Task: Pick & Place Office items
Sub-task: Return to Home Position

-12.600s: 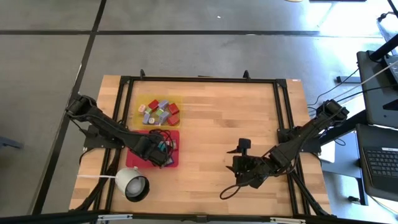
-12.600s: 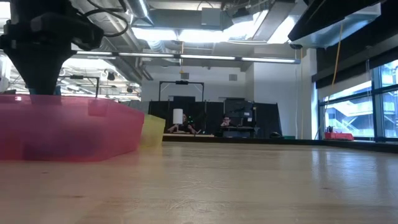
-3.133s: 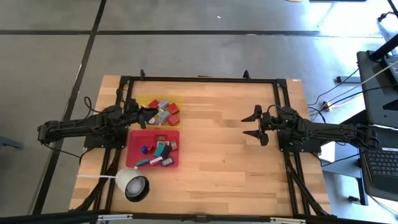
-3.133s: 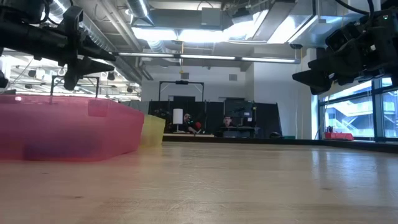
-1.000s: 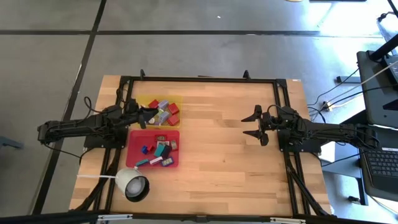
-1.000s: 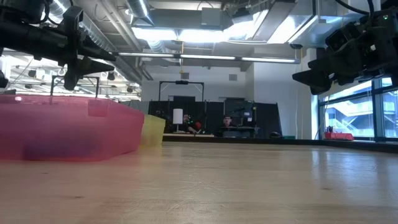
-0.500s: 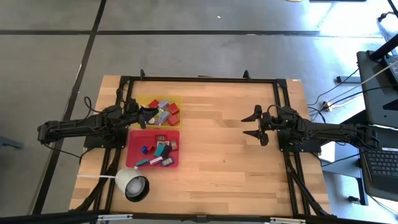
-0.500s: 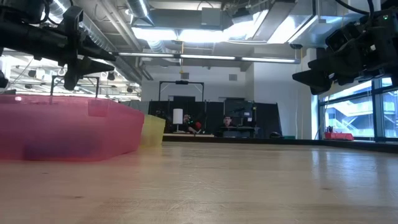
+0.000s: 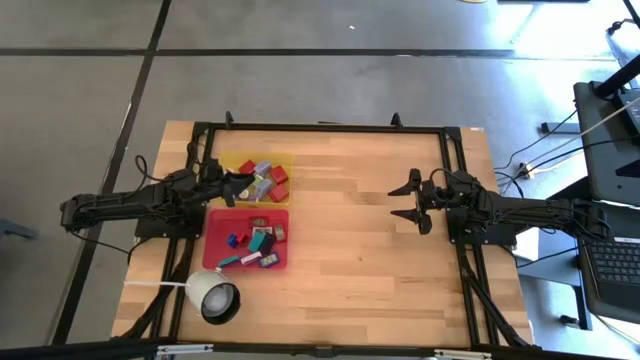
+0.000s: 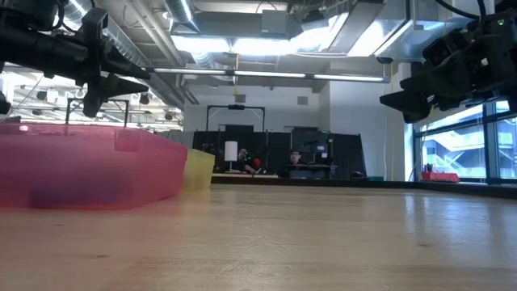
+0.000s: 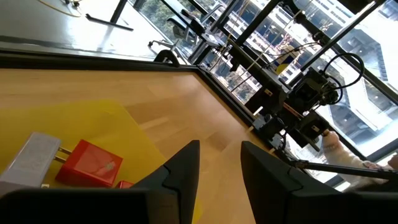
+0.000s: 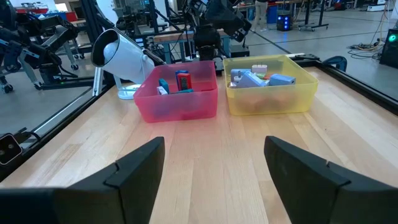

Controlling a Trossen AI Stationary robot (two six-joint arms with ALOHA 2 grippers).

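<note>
The left gripper is hanging raised over the edge of the yellow tray, its fingers apart with nothing between them. The right gripper is hovering over bare wood on the table, fingers spread wide and empty, well apart from both trays. The office items are lying partly in the yellow tray and partly in the red tray just beside it. With both grippers carrying nothing, homing well is probably a matter of drawing each arm back high and slowly. The left arm should be clearing the tray walls and the white cup-like thing near the table's corner.
</note>
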